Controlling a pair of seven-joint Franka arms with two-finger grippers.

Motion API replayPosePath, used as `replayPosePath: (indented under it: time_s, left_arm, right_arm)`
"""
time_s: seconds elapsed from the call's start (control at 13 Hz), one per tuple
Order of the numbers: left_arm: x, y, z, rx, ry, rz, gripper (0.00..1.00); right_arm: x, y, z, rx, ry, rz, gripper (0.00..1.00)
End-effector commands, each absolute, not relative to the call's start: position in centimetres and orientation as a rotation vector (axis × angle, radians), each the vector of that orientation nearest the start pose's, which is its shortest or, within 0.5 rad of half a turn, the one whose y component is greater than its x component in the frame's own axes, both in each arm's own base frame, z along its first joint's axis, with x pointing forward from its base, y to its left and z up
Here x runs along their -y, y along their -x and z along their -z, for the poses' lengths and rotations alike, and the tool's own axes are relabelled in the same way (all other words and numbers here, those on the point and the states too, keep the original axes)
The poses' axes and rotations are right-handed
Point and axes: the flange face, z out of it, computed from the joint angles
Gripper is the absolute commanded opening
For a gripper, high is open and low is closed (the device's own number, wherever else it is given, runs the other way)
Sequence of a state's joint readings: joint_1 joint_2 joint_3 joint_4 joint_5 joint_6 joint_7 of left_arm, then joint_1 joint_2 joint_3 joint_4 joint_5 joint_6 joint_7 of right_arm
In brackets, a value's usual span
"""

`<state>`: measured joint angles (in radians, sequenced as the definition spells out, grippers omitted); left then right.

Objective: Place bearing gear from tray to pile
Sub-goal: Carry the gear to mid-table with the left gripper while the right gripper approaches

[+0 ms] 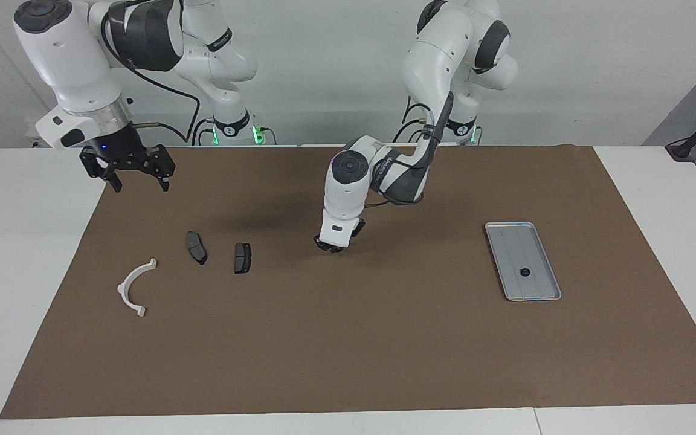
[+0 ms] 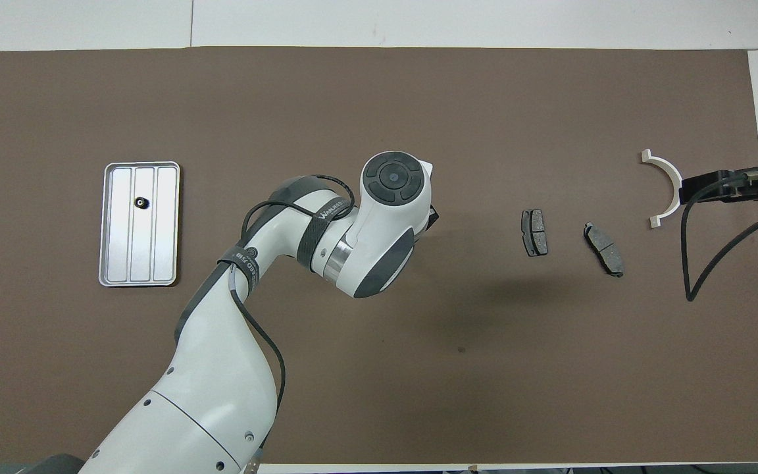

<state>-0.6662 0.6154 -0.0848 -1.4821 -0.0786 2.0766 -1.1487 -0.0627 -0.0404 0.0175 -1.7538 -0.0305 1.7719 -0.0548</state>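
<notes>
The silver-grey tray (image 1: pixel 512 238) (image 2: pixel 167 257) lies toward the left arm's end of the mat. A small black bearing gear (image 1: pixel 524 272) (image 2: pixel 140 203) lies in it. The pile is toward the right arm's end: a white plastic arc (image 1: pixel 133 287) (image 2: pixel 667 181) and two dark grey brake-pad pieces (image 1: pixel 196 246) (image 1: pixel 242 258) (image 2: pixel 535 232) (image 2: pixel 604 248). My left gripper (image 1: pixel 331 245) hangs low over the middle of the mat, between tray and pile, a little short of the nearer pad. Its own hand hides it in the overhead view. My right gripper (image 1: pixel 138 180) (image 2: pixel 714 187) is open, empty and raised beside the arc.
A brown mat (image 1: pixel 348 350) covers most of the white table (image 1: pixel 16 254). The left arm's forearm and cable (image 2: pixel 267 329) stretch over the mat between its base and the middle.
</notes>
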Motion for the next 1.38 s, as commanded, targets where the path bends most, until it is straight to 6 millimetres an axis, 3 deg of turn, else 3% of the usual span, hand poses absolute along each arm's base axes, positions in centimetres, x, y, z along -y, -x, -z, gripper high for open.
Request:
replayPosePath:
  time_s: [0.0,1.07,1.3]
  left_arm:
    - [48.1,-52.5,-31.7,0.744,3.095,-0.124,0.06]
    - [47.9,-51.7,-29.7,0.747,3.098,-0.099,0.09]
    - [47.9,-51.7,-29.6,0.747,3.097,-0.1,0.14]
  right_arm:
    - [3.3,-55.5,-57.1,0.038,3.166,0.097,1.0]
    - [3.2,-55.7,-56.4,0.034,3.166,0.104,1.0]
    - [3.3,-55.8,-56.0,0.029,3.166,0.1,1.0]
